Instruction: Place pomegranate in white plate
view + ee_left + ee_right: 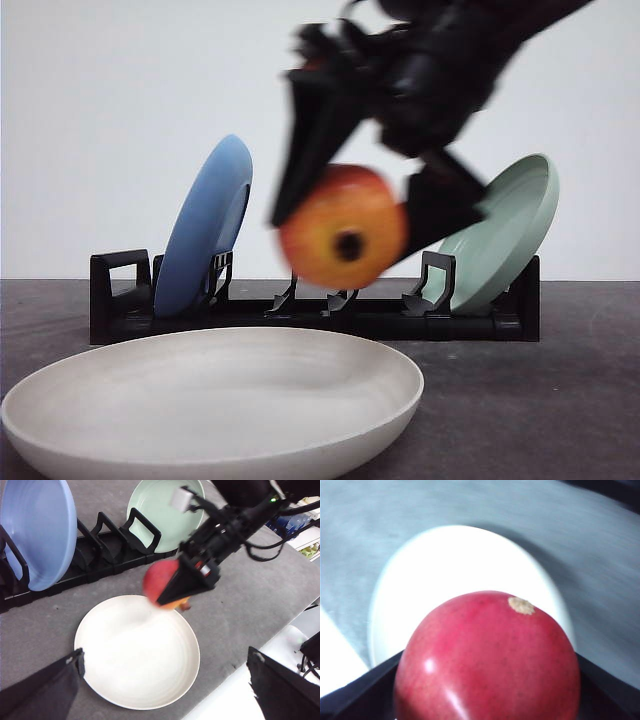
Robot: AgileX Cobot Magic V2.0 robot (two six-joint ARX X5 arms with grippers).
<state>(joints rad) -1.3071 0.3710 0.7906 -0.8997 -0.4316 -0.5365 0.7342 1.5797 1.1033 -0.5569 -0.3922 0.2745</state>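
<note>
The white plate (215, 400) lies nearest on the surface (540, 400). Above its far edge, the right pincer (375, 215) is clamped on the pomegranate (343, 241). Lower it gently over the middle, then release.

Pomegranate (343, 228) is red fading to orange-yellow with a dark calyx spot. Cream white plate (215, 400), a blue plate (203, 226) and pale green plate (502, 232) in a black rack (310, 310), dark grey bench (560, 400).
</note>
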